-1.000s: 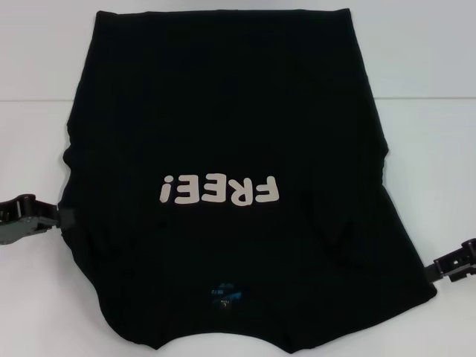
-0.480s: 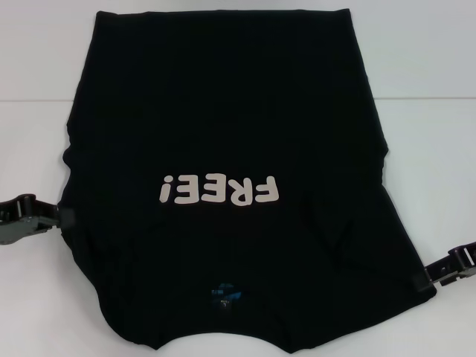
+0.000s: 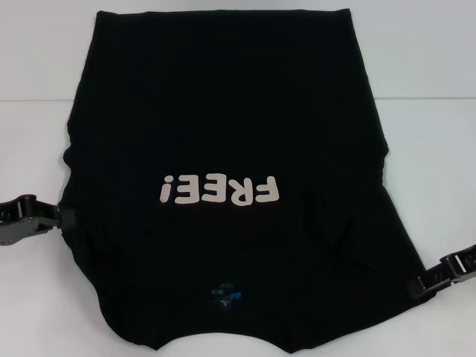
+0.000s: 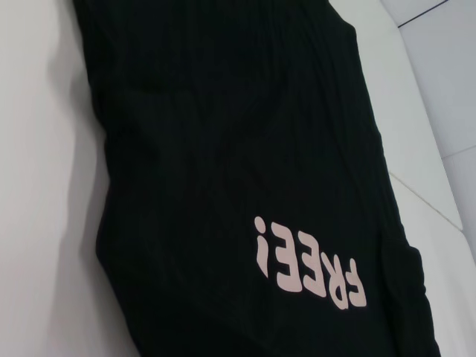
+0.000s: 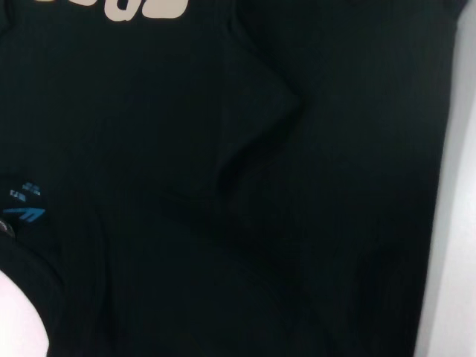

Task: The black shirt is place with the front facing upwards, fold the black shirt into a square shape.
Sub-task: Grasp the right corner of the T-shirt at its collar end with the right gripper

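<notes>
- The black shirt (image 3: 223, 149) lies spread flat on the white tabletop (image 3: 431, 59), front side up; it covers most of the middle of the surface, with its collar end toward the robot and its hem at the far side.
- The off-white "FREE!" lettering (image 3: 220, 192) sits on the shirt's chest, upside down from the head camera; a small blue neck label (image 3: 223, 294) shows nearer than the lettering, just inside the collar opening.
- The right sleeve lies spread outward, so the shirt's right side flares out near the collar end; a creased fold (image 3: 338, 230) rises on the right side of the shirt, between the lettering and the right edge.
- The left gripper (image 3: 63, 217) is raised at the shirt's left edge, level with the lettering, its tip above the cloth; whether its fingers are released or clenched cannot be told.
- The right gripper (image 3: 422, 286) is at the shirt's right edge, nearer the collar end than the left one, its tip meeting the cloth border; the state of its fingers cannot be told either.
- From the left wrist camera the shirt (image 4: 238, 149) stretches away along the tabletop, lettering (image 4: 309, 264) in plain sight; the right wrist camera looks closely on the shirt (image 5: 297, 223), with the label (image 5: 22, 208) at one side.
</notes>
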